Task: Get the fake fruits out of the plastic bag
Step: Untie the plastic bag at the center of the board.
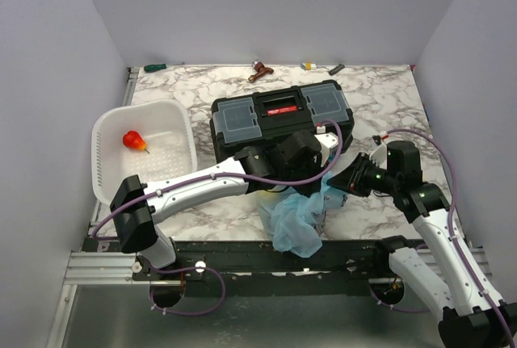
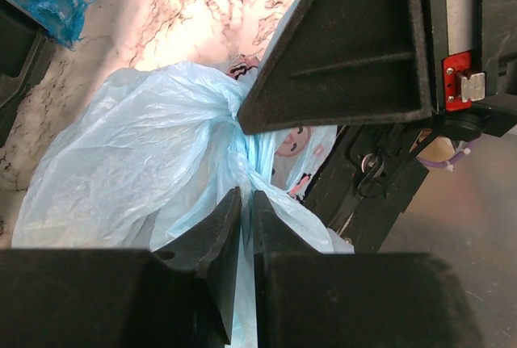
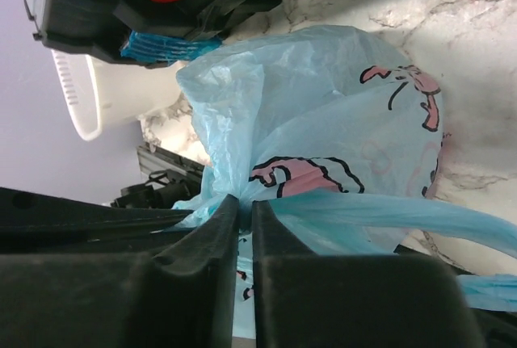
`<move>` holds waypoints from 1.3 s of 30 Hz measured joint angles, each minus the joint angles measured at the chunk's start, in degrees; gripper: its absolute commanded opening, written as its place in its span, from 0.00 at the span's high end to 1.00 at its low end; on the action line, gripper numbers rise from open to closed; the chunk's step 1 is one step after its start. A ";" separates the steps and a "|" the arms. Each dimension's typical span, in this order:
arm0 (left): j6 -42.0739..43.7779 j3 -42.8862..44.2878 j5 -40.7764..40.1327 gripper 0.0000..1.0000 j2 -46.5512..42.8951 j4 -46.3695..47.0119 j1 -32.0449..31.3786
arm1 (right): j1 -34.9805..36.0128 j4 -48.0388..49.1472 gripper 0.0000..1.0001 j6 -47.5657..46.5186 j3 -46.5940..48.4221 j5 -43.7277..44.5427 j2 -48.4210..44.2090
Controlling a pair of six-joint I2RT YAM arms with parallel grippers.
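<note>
The light-blue plastic bag (image 1: 297, 219) with a pink cartoon print hangs crumpled at the table's near edge, in front of the toolbox. My left gripper (image 1: 311, 172) is shut on a gathered fold of the bag (image 2: 145, 162). My right gripper (image 1: 338, 182) is shut on another bunched part of the bag (image 3: 323, 130), close to the left one. In the wrist views the left gripper (image 2: 246, 196) and the right gripper (image 3: 245, 203) each pinch thin film. The fake fruits are hidden inside the bag.
A black toolbox (image 1: 279, 118) with a red label stands behind the bag. A white slotted basket (image 1: 174, 118) at the left holds a small red pear-shaped fruit (image 1: 134, 140). Small tools (image 1: 260, 69) lie along the far edge.
</note>
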 measured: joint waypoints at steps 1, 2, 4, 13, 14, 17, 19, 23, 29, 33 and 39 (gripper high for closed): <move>0.24 0.00 -0.02 0.94 0.00 -0.02 0.00 | 0.00 0.00 0.97 0.61 0.00 0.42 -0.02; 0.39 0.00 -0.04 0.95 0.00 -0.07 0.00 | 0.00 -0.02 0.99 1.36 0.00 0.87 -0.02; 0.59 0.00 -0.07 1.00 -0.09 -0.13 0.00 | 0.00 -0.04 0.99 2.99 0.00 1.64 -0.02; 0.90 -4.17 -1.90 1.00 -6.12 0.37 0.00 | 0.00 -0.28 0.99 12.68 0.02 8.85 -3.23; 0.92 -5.25 -2.21 1.00 -7.34 0.92 0.00 | 0.00 -0.35 0.99 13.81 0.02 10.23 -4.26; 0.96 -8.57 -4.02 1.00 -11.04 2.08 -0.09 | 0.00 -1.03 0.99 17.14 0.26 15.21 -8.15; 0.96 -10.51 -5.99 1.00 -13.81 2.58 -0.22 | 0.00 -2.23 0.99 18.99 1.07 19.17 -10.62; 0.98 -13.99 -9.38 1.00 -18.38 4.55 -0.24 | 0.02 -4.83 0.99 20.83 3.96 27.93 -14.71; 1.25 -18.97 -17.31 1.00 -25.90 6.32 -0.24 | 0.02 -7.61 0.99 20.39 7.65 37.86 -15.43; 1.70 -21.94 -22.38 1.00 -30.14 7.58 0.04 | 0.02 -8.52 0.99 19.89 8.09 40.74 -13.73; 1.42 -26.08 -28.20 1.00 -36.61 9.38 1.42 | 0.02 -7.80 0.99 17.81 8.07 39.95 -11.43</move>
